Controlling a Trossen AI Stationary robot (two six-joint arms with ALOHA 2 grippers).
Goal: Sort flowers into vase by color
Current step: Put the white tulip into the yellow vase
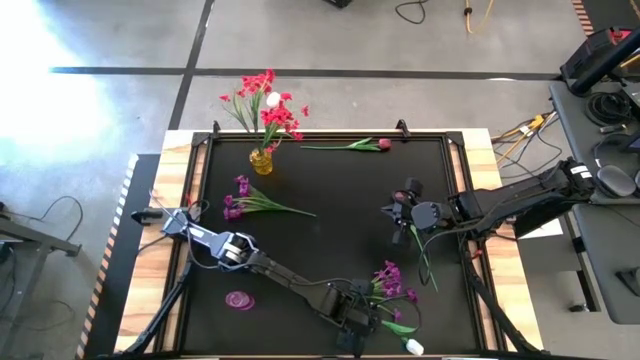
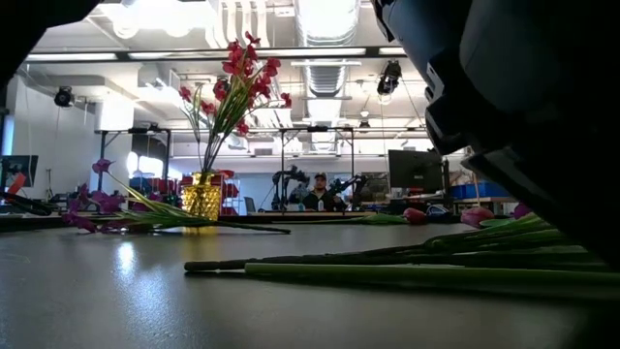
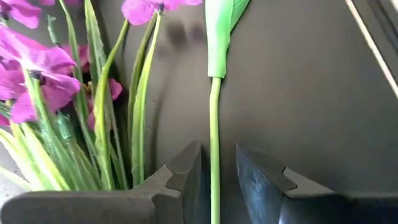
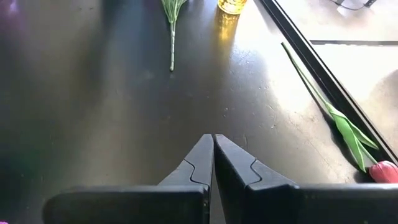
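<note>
On the black table (image 1: pixel 330 200), a yellow vase (image 1: pixel 261 160) of red flowers (image 1: pixel 268 100) stands upper left. The left gripper (image 3: pixel 216 180), lower centre, straddles a green stem (image 3: pixel 214 124) beside purple flowers (image 1: pixel 390 280), jaws not yet clenched. The pick-up is under way; next, close and lift. The right gripper (image 4: pixel 213 155) waits mid-right, clenched, empty.
</note>
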